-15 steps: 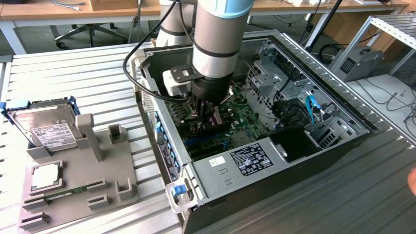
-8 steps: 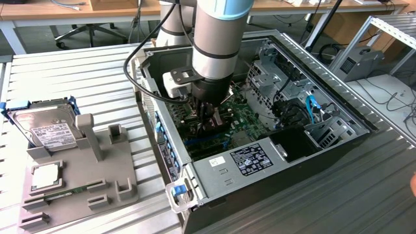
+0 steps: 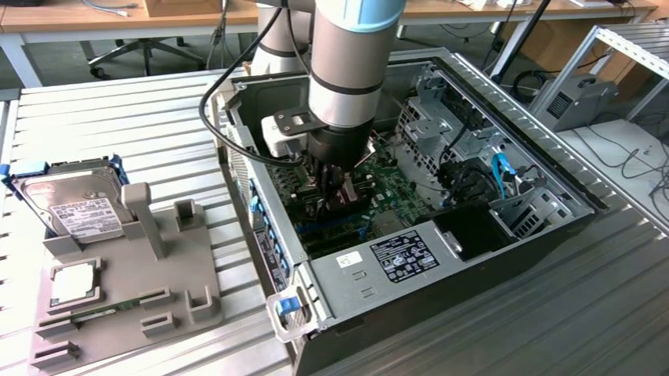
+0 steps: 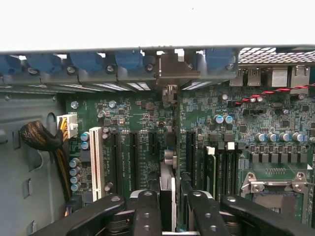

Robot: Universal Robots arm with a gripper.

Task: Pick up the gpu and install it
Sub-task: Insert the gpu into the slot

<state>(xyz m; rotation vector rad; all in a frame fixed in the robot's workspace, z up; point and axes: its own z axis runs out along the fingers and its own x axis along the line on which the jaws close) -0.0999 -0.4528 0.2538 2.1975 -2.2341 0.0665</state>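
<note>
Black fingers (image 4: 147, 211) of the end effector (image 4: 167, 211) were clenched on the gpu (image 4: 167, 196), holding it edge-on and upright, apparently so its lower edge could meet an expansion slot (image 4: 134, 157) on the motherboard (image 4: 142, 118). Seen from outside, the end effector (image 3: 337, 200) reached deep into the open computer case (image 3: 544, 176), with the hard drive (image 3: 68, 205) well apart on the tabletop (image 3: 125, 125).

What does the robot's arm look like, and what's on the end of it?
The arm is a thick round tube, shiny silver-grey, with a light blue cap near its upper joint and a black band lower down. A black cable loops along its side. A small white-grey box sits at the wrist. The tool is black; in the wrist view its black fingers have little round bolts.
</note>
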